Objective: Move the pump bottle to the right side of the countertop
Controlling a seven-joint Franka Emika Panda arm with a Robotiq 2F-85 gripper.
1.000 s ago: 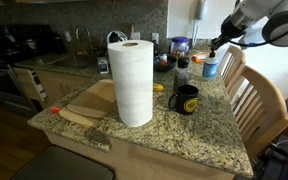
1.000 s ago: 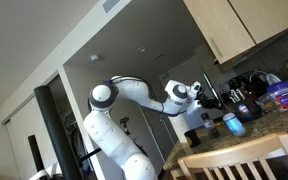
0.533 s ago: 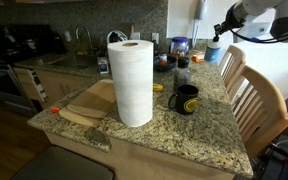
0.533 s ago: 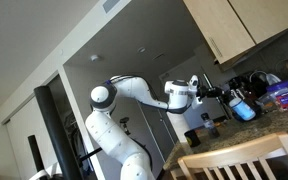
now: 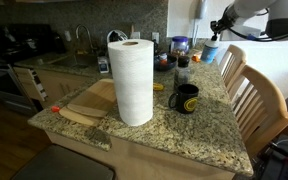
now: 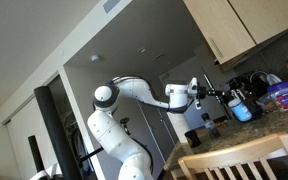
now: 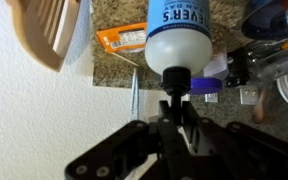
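Pump bottle (image 5: 212,52) lifting clear of countertop (image 5: 189,135) compared with a second ago, now hanging in air above far end, beyond black mug (image 5: 186,98) and dark bottle (image 5: 182,72). Gripper (image 5: 218,33) holding it from above. Wrist view: fingers (image 7: 191,108) pinching narrowly on black pump top, light-blue body (image 7: 179,35) extending away, speckled granite (image 7: 109,65) showing behind it.
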